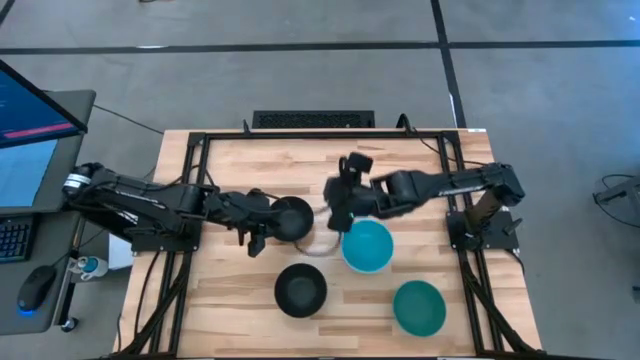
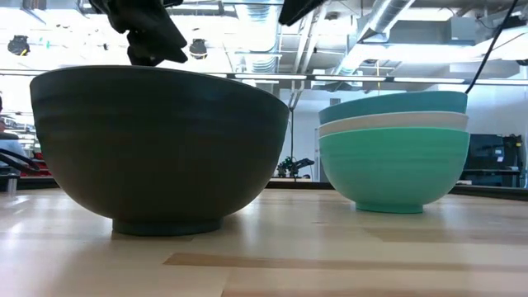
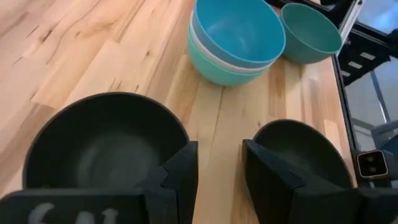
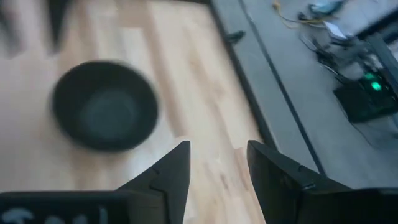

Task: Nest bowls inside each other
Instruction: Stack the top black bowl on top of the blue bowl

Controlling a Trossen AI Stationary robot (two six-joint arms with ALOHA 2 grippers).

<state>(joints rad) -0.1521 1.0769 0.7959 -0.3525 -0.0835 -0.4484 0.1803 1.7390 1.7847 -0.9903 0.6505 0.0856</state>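
Nearest the front edge of the pale wooden table sits a plain round black bowl, standing alone, with a teal green bowl well apart to its side, also alone. Both look like light, rigid, smooth-walled shells, probably plastic, so a judgement is that they slide easily and are best taken by pinching the thin rim from above, one finger inside and one outside. Further in, the left pincer hovers released, its jaws parted, just beside a second black bowl that rests on the table; in the left wrist view one finger stands over that bowl's rim, though contact cannot be confirmed. Next to it, a stack already stands nested: a bright light blue bowl inside a white bowl, inside another bluish-green one at the bottom. The right pincer hangs released beside this stack, holding nothing. The stack and the right arm crowd the middle, so the two arms could get in each other's way there. Beyond the table lie grey floor and a monitor.
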